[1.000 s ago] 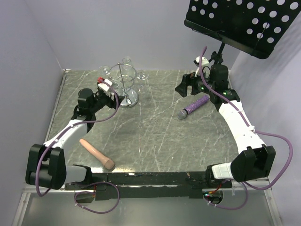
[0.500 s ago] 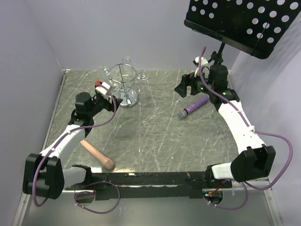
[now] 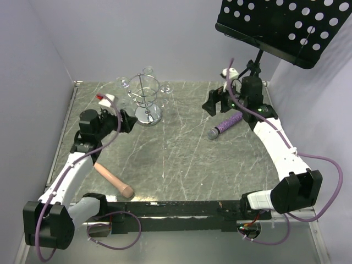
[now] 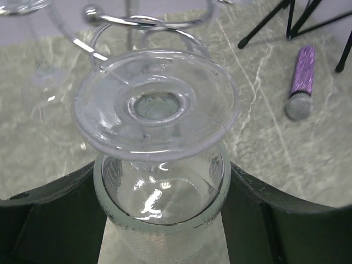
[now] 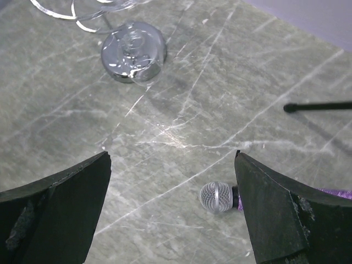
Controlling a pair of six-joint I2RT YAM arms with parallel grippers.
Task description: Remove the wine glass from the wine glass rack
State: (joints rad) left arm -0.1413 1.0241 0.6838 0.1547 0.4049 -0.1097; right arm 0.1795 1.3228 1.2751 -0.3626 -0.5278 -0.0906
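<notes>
Left hand (image 4: 162, 212) grips glass (image 4: 157, 104) by the bowl, beside the rack (image 3: 147, 100); right hand (image 5: 171, 204) hangs wide apart over the bench (image 3: 181, 159).

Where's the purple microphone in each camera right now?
Top external: purple microphone right of centre.
Left wrist: purple microphone upper right.
Right wrist: purple microphone bottom right, mesh head leftmost.
Shared landmark: wine glass rack, left of it in every view.
</notes>
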